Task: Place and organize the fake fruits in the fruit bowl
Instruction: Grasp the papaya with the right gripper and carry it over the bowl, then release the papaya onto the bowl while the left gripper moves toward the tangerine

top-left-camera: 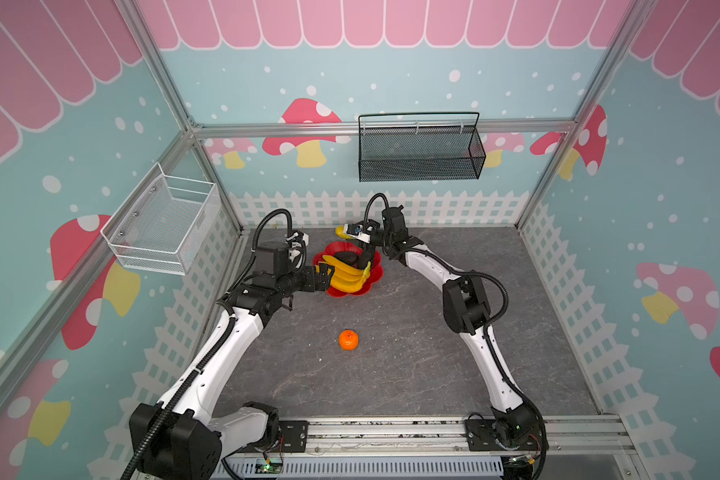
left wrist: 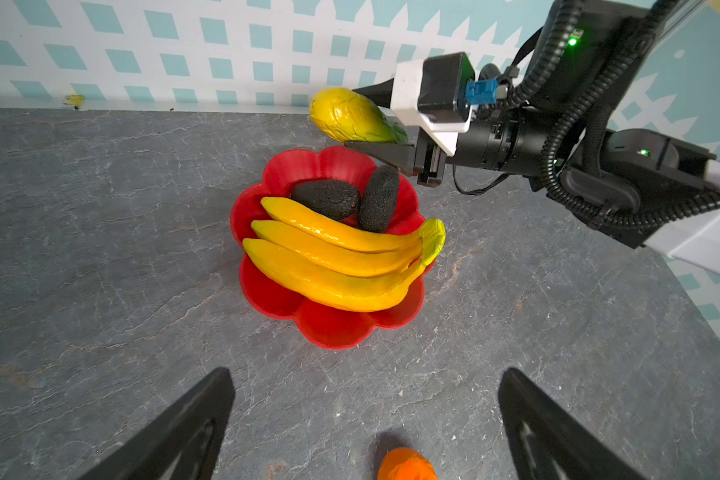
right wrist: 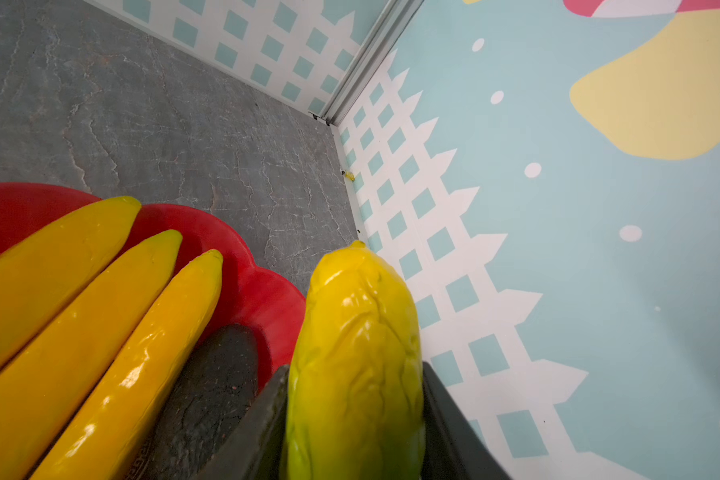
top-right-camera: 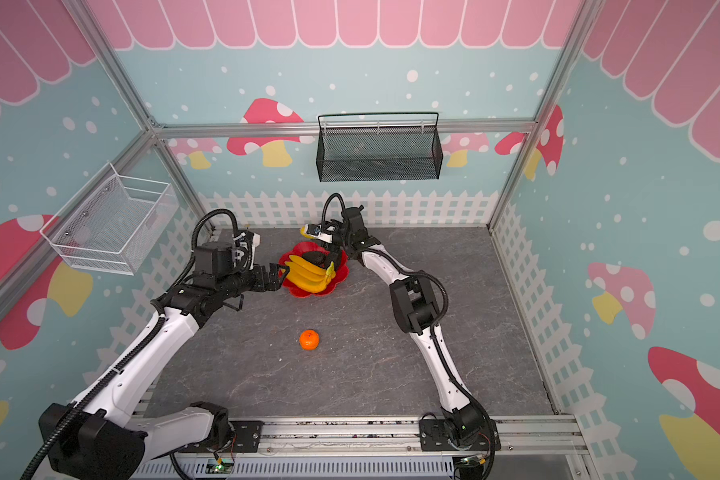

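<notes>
The bowl [top-left-camera: 342, 293] [left wrist: 329, 328] is sitting on the grey table [top-left-camera: 433, 353], toward the back and a little left of the middle. It is holding 3 pieces: the bananas [top-left-camera: 348, 277] [left wrist: 333, 257] are lying across its near half, stem end to the right, and 2 avocados [left wrist: 327, 197] [left wrist: 379, 197] are lying side by side behind them, touching each other and the bunch. The orange [top-left-camera: 348, 340] [top-right-camera: 309, 339] is sitting alone on the table, well in front of the bowl.

The yellow-green fruit [left wrist: 350, 114] [right wrist: 358, 353] is hanging in the air over the bowl's far rim, near the back fence. It is lying roughly level, yellow end pointing left in both top views. The right gripper [left wrist: 350, 118] [right wrist: 356, 370] is pinching its green end, 1 finger against each side.

The left gripper [left wrist: 366, 374] [top-left-camera: 324, 277] is standing wide apart and holding nothing. In both top views its tips are showing over the bowl's left rim; they are hanging well above it, not touching it.

The right arm is bending at the elbow and reaching to the back, its wrist turned so the gripper is pointing left. The left arm is stretching forward, its gripper aiming right at the bowl.

A white basket [top-left-camera: 163, 232] is hanging on the left wall and a black basket [top-left-camera: 420, 158] on the back wall.
</notes>
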